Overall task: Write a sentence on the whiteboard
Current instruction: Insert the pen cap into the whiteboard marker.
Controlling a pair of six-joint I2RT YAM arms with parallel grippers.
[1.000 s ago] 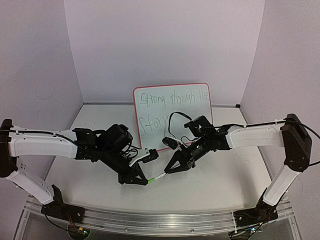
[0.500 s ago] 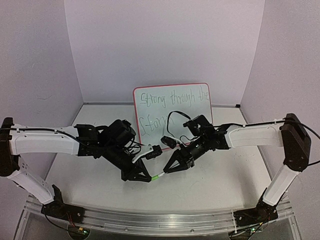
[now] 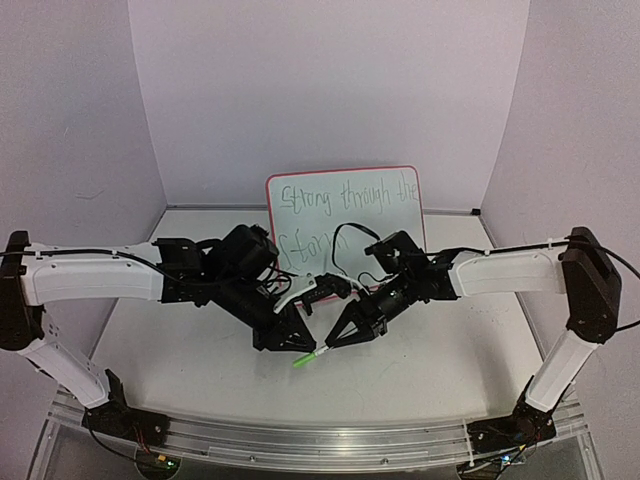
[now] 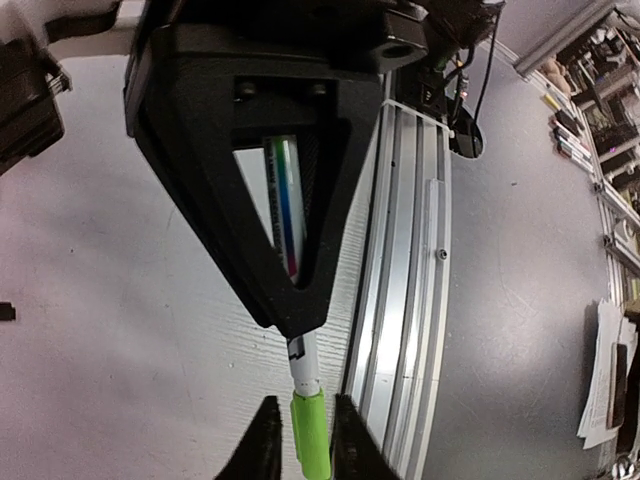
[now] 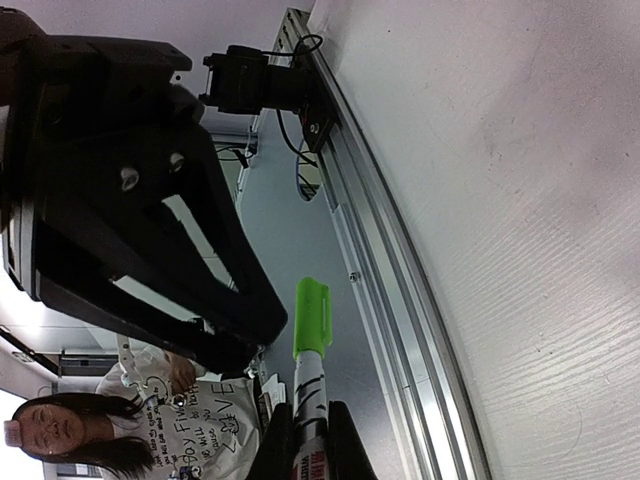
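The whiteboard [image 3: 345,205] stands upright at the back centre, pink-framed, with green handwriting across it. A white marker with a green cap [image 3: 305,358] hangs low over the table in front of it. My right gripper [image 3: 328,343] [image 5: 308,445] is shut on the marker's barrel [image 5: 305,395], and the capped end [image 5: 312,318] points away from it. My left gripper [image 3: 297,343] [image 4: 305,445] faces the right one. Its fingertips [image 4: 265,445] stand slightly apart on either side of the green cap [image 4: 308,430], with a thin gap showing.
An aluminium rail [image 3: 300,440] [image 4: 400,300] runs along the table's near edge, right below the marker. Purple walls close in the back and both sides. A black cable loop [image 3: 350,235] on the right arm hangs before the whiteboard's lower part.
My left arm has swung right, toward the right gripper. Its jaws have eased apart around the green cap. The right gripper and the marker have hardly moved.
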